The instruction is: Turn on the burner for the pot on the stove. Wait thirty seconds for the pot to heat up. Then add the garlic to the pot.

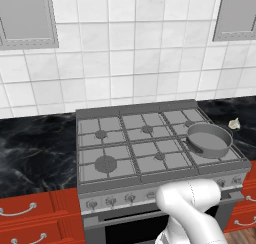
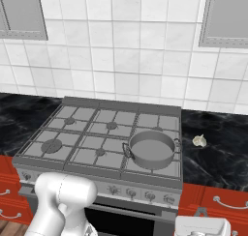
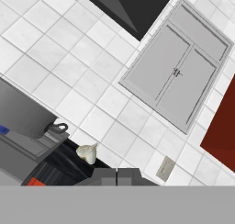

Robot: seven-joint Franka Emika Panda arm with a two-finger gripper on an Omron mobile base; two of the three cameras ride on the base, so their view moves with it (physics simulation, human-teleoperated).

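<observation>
**Jaws pressed together, garlic on the worktop beside the stove**

Jaws stood pressed together with nothing between them; in the hand view the two dark tips met at the bottom edge, partly cut off by it. That tilted view caught the pot only as a grey wall with one small loop handle, and the garlic just beyond it on the dark worktop, with a grey double-door wall cabinet and a small wall outlet farther off. Both base views showed the whole stovetop, its knobs too small to read, and the pot on the front right burner. The garlic lay near the pot, right of the stove, apart from it. No writing was legible anywhere.
</observation>
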